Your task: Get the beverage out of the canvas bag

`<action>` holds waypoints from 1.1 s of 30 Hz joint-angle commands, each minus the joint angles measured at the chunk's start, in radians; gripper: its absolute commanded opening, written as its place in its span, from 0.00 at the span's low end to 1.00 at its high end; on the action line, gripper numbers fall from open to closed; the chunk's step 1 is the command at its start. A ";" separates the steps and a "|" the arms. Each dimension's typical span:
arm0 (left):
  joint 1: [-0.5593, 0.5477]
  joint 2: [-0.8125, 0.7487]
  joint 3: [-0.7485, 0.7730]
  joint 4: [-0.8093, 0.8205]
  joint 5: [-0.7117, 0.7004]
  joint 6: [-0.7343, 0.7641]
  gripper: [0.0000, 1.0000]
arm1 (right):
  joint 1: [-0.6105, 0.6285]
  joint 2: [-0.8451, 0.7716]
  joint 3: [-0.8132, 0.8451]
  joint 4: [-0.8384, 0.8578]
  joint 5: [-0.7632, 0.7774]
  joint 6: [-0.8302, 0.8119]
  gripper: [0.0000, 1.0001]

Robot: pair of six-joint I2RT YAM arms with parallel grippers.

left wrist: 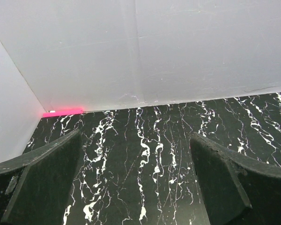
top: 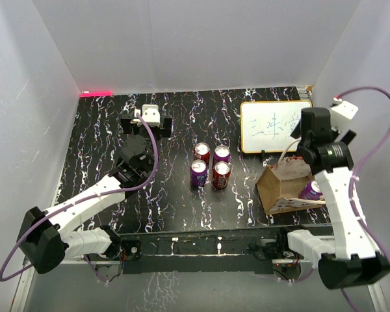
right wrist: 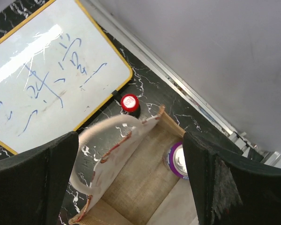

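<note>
We find all three views bright and evenly lit from above, the pale walls [top: 182, 45] washed almost white. Shadows on the black marbled table [top: 182, 208] are soft and faint. A red glow [top: 96, 93] bleeds at the far left corner. In the right wrist view a streak of glare crosses the white board [right wrist: 51, 75], and the near fingers [right wrist: 33, 187] look slightly soft.

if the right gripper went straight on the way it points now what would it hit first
Probably the wall at the right: the canvas bag's pale loop handle and open mouth sit below the right gripper. The purple can inside lies off to one side. Depth is unclear.
</note>
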 commanded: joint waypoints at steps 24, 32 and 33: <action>-0.084 -0.034 -0.045 0.120 0.026 0.084 0.97 | -0.009 -0.177 -0.293 -0.207 0.054 0.705 0.82; -0.084 -0.022 -0.050 0.124 0.030 0.086 0.97 | -0.070 -0.124 -0.330 -0.229 -0.005 0.749 0.83; -0.084 -0.021 -0.050 0.124 0.031 0.084 0.97 | -0.079 -0.125 -0.338 -0.228 -0.014 0.752 0.83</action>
